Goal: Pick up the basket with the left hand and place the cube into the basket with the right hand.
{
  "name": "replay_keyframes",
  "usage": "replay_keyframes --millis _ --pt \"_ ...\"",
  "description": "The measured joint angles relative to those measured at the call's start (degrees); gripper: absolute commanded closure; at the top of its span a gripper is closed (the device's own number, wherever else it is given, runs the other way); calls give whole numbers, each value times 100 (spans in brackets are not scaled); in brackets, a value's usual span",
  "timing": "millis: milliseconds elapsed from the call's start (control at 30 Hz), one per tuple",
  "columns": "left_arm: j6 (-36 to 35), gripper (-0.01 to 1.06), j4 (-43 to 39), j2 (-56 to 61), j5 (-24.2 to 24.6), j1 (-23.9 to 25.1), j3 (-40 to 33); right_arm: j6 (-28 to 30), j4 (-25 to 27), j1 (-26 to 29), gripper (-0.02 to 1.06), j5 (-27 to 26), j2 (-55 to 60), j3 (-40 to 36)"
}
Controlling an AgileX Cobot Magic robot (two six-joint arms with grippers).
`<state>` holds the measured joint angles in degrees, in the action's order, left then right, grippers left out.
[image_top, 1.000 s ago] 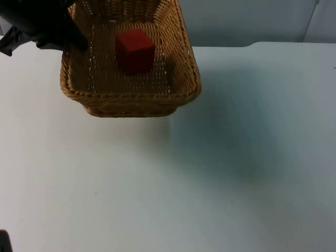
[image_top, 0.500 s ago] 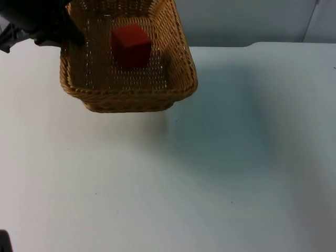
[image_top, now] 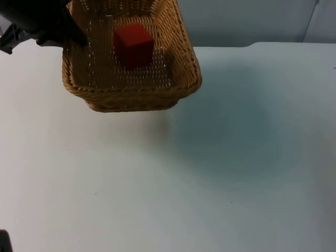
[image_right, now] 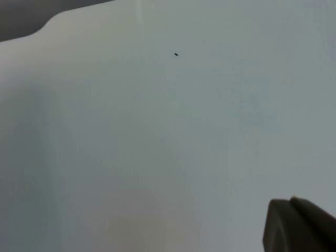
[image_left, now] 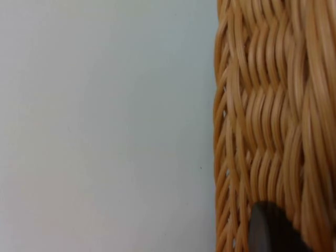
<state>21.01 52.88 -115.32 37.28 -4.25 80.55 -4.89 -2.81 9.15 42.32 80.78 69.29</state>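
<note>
- White table top [image_top: 220, 173] runs back to the grey partition wall [image_top: 247, 21]; I see the wicker basket [image_top: 131, 97] in the upper left of the top view.
- Over the last second the basket dipped toward the frame's top, then drifted back right; I judge it hangs lifted, swaying.
- My left gripper [image_top: 63, 37] clamps the basket's left wall.
- Red cube [image_top: 134, 44] rests on the basket floor, so I reckon placement is done.
- My right gripper [image_right: 299, 226] waits above bare table; I cannot tell its state.
</note>
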Motion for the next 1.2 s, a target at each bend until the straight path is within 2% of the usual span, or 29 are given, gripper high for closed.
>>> replay_keyframes --millis 167,333,500,700,833,1067,1133,1200 --pt "286 105 2 0 622 -127 0 35 0 10 105 -25 -186 -33" --pt "765 105 -73 -112 858 -488 0 47 0 10 105 -25 -312 -33" --pt "680 105 -73 -499 841 -849 0 104 0 10 105 -25 -442 -41" --pt "740 105 458 -993 650 -907 -21 175 0 10 105 2 -572 -41" --pt "1172 105 1216 -1309 379 -907 -33 227 0 10 105 33 -673 -41" --pt "1335 105 1410 -1413 165 -907 -33 305 0 10 105 59 -747 -41" --pt "1351 97 1333 -1421 94 -907 -33 319 0 10 105 67 -760 -41" --pt "1351 80 1301 -1421 78 -907 -33 319 0 10 105 80 -760 -41"
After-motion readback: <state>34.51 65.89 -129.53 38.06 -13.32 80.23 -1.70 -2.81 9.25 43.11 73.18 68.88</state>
